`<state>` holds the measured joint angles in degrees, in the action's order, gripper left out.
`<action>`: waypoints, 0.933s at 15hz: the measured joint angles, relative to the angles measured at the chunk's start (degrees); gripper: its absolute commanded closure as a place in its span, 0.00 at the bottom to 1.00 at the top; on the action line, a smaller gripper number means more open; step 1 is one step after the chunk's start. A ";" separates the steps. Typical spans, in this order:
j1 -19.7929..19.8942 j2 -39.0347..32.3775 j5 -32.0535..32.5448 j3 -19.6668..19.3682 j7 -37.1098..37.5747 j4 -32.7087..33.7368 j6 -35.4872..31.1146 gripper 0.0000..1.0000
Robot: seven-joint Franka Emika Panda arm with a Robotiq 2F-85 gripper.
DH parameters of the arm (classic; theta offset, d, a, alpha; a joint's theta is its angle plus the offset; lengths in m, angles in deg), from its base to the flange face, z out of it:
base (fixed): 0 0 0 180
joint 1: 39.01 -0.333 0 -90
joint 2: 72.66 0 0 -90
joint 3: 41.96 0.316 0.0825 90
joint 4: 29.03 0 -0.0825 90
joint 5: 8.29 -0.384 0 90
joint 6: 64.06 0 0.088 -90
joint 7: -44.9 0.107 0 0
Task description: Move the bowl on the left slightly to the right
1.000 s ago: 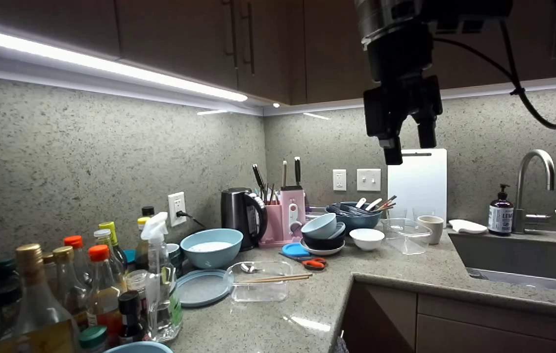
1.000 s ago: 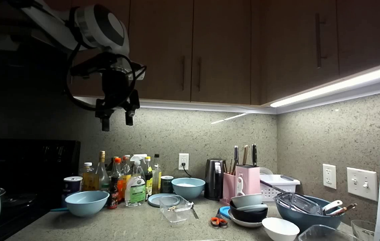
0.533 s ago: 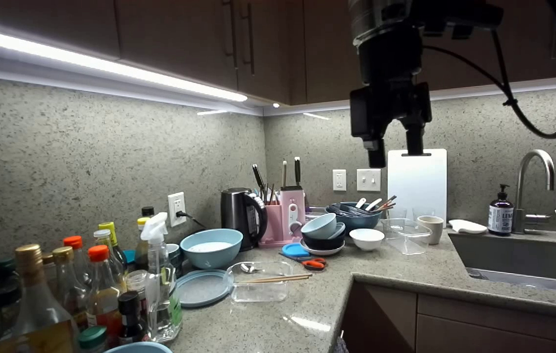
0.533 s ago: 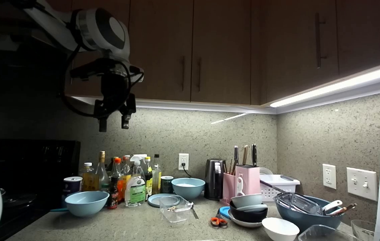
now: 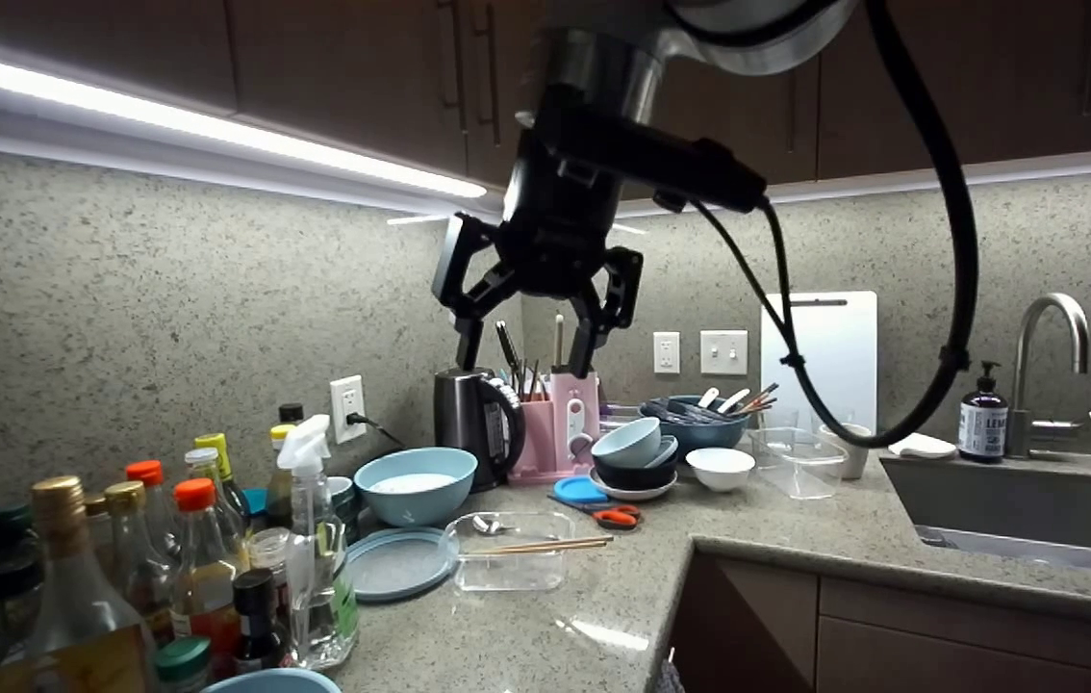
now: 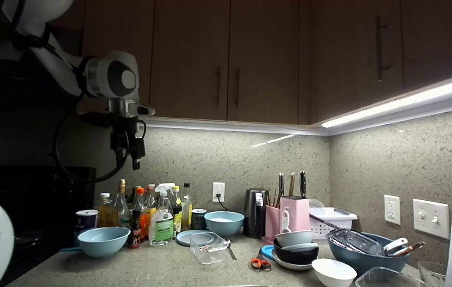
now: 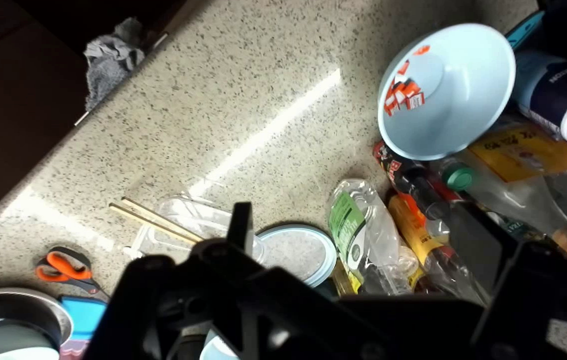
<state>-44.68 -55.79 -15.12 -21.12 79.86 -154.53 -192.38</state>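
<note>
In an exterior view, working rightward: canister [image 6: 85, 220] at the back, then the bowl [image 6: 103, 242], upright on the counter [image 6: 162, 267] toward its left end. Wrist view shows red packets [image 7: 408, 91] inside it, gathered to one side. Next over, the gripper [image 5: 524, 362] hangs well above the bowl, not touching it; jaws spread, nothing held. Sauce bottle [image 6: 134, 231] follows, just beside the bowl (contact cannot be told), then spray bottle [image 6: 162, 228], plate [image 6: 184, 238], far bowl [image 6: 224, 227] and kettle [image 6: 255, 213]. Handling estimate: the bowl's wall looks thin and smooth, probably plastic; expected light, fairly stiff, slippery, and not very fragile. Material is unconfirmed, so a moderate squeeze is advisable. The flared outside would likely shed a grip, and the mouth appears too wide to span; better to pinch the rim, one finger in and one out, on the side away from the sauce bottle, missing the packets. They would probably slide under tilt, so the bowl is best kept level. A short, low shift rightward should suffice; the sauce bottle is the likeliest thing to get knocked.
</note>
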 measured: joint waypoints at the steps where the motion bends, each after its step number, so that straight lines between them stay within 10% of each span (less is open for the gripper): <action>1: 0.06 -0.81 0.08 -0.04 0.21 0.01 -0.91 0.00; 7: -0.24 -1.95 1.13 -0.73 0.62 0.29 -1.73 0.00; 14: -1.55 -18.93 29.07 -0.59 12.88 4.55 -14.15 0.00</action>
<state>-46.23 -74.72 13.95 -21.70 92.73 -149.98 -206.53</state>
